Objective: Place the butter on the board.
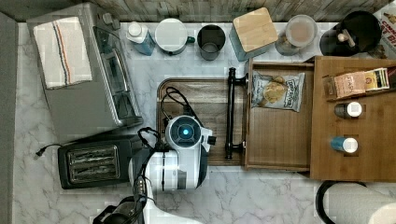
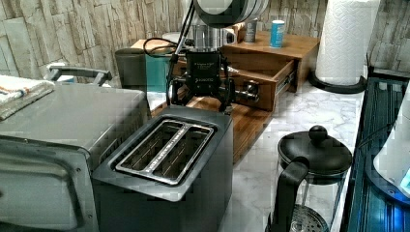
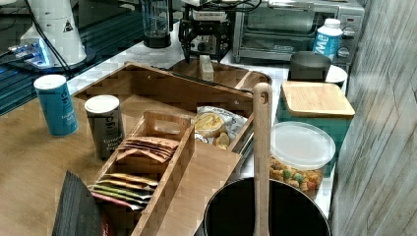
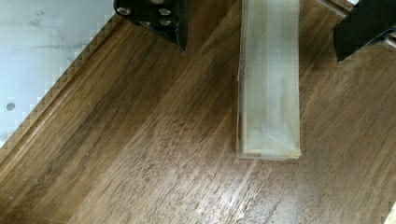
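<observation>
Now we see the butter (image 4: 269,79), a pale wrapped stick, lying flat on the board (image 4: 140,154); in the right view it stands out as a light block (image 3: 206,68) on the dark wood (image 3: 248,78); the gripper (image 4: 261,28) hangs just above it with its fingers (image 4: 161,18) spread wide on either side, touching nothing and holding nothing. Around the board, the toaster (image 2: 164,159) sits close on the left view's near side; the toaster oven (image 1: 88,74) with a striped towel (image 1: 63,51) lies beyond; an open drawer (image 1: 280,121) with a black bar handle (image 1: 230,112) abuts the board on the top view's right, holding a bag of chips (image 1: 278,91). We can read no label clearly; the gripper body (image 2: 205,72) bears small white lettering that we cannot make out.
</observation>
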